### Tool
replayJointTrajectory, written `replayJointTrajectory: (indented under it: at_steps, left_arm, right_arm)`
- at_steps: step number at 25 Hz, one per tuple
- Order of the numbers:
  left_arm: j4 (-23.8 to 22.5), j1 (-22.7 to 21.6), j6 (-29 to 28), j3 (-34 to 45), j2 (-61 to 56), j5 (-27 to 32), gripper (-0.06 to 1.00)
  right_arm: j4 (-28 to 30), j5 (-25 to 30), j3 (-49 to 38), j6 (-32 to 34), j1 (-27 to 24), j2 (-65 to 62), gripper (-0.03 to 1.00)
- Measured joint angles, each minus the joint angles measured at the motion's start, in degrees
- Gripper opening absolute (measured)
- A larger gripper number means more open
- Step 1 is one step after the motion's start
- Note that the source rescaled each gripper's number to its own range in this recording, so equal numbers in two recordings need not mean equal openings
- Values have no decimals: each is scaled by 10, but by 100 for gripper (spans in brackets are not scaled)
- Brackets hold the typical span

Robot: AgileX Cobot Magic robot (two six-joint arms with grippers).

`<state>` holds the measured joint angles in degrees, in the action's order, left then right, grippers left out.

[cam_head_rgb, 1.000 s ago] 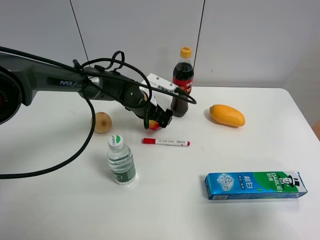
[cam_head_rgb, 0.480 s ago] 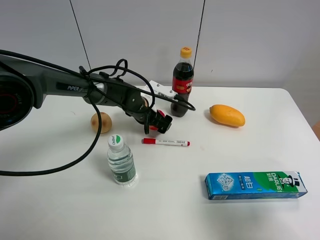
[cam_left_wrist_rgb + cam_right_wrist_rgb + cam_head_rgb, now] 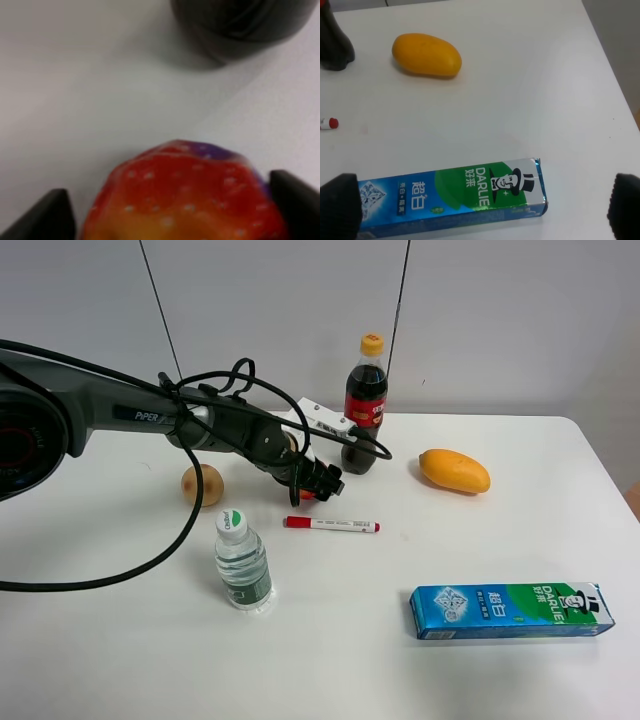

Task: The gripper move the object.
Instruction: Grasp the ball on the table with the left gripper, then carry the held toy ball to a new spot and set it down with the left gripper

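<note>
The object (image 3: 185, 200), a bumpy red and yellow ball with a purple patch, sits between the dark fingers (image 3: 50, 215) of my left gripper (image 3: 318, 483). The fingers press its sides, low over the white table. In the exterior high view only a red sliver of the object (image 3: 305, 494) shows under the gripper, just left of the cola bottle (image 3: 365, 400). A white bracket and black cables sit behind the gripper. My right gripper (image 3: 482, 200) is open and empty, its tips wide apart above the toothpaste box (image 3: 455, 197). It is out of the exterior high view.
A red marker (image 3: 332, 525) lies just in front of the left gripper. A tan ball (image 3: 202, 485) is to its left, a water bottle (image 3: 241, 565) nearer the front. An orange mango (image 3: 454, 470) lies to the right, the toothpaste box (image 3: 510, 610) at front right.
The left arm has dropped lower toward the table and closed on the object, which now shows less under the gripper. The tan ball is more uncovered. The other things have not moved.
</note>
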<state>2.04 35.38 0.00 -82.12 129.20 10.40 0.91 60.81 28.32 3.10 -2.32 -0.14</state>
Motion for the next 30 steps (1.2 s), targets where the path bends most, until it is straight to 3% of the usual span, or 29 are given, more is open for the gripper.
replayJointTrajectory:
  at_steps: [1, 7, 13, 23, 30]
  left_arm:
    - [1, 0, 0, 0, 0, 0, 0]
    - [-16, 1, 0, 0, -4, 6, 4]
    - [-67, 0, 0, 0, -77, 82, 4]
    - [-88, 9, 0, 0, -300, 252, 4]
    - [-88, -43, 0, 36, -435, 399, 4]
  right_arm:
    - [0, 0, 0, 0, 0, 0, 100]
    - [0, 0, 0, 0, 0, 0, 100]
    - [0, 0, 0, 0, 0, 0, 100]
    - [0, 0, 0, 0, 0, 0, 100]
    - [0, 0, 0, 0, 0, 0, 100]
